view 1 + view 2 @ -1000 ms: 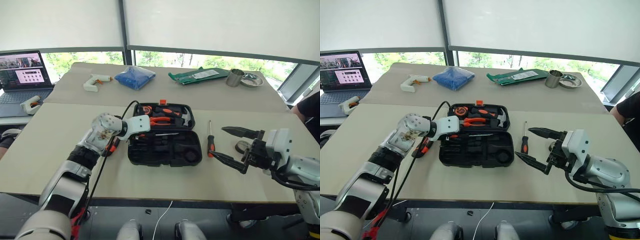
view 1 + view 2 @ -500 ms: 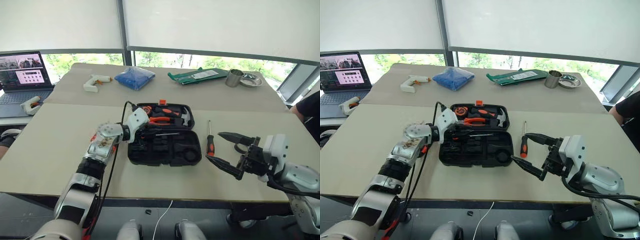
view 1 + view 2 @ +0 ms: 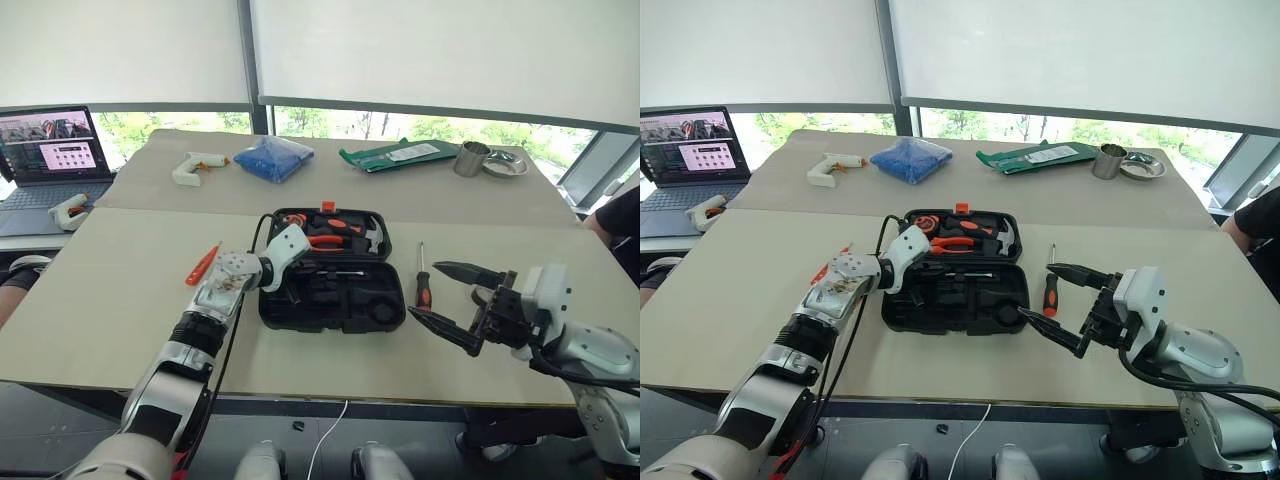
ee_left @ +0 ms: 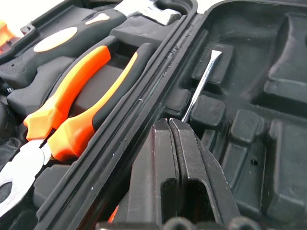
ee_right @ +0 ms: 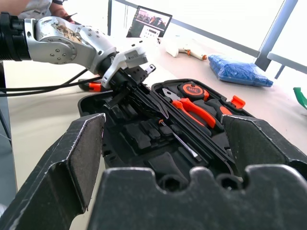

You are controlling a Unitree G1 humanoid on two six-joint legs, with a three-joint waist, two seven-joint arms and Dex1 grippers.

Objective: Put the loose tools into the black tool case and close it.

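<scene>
Left hand inside the open tool case, right hand waiting wide beside it.

The left hand (image 4: 173,125) has its fingers pressed together over the black tool case (image 3: 345,310), just behind a screwdriver (image 4: 201,84) lying in a slot. The right hand (image 3: 452,300) is spread wide and holds nothing; a second screwdriver (image 3: 422,280) lies on the surface (image 3: 100,290) just beside it, and a third (image 3: 203,264) lies beyond the left hand.

place: office or lab room | evidence: wide window wall (image 3: 420,125) with white roller blinds (image 3: 440,50) | open laptop (image 3: 45,160) near the surface's far left corner | large beige surface (image 3: 100,300) with scattered tools
</scene>
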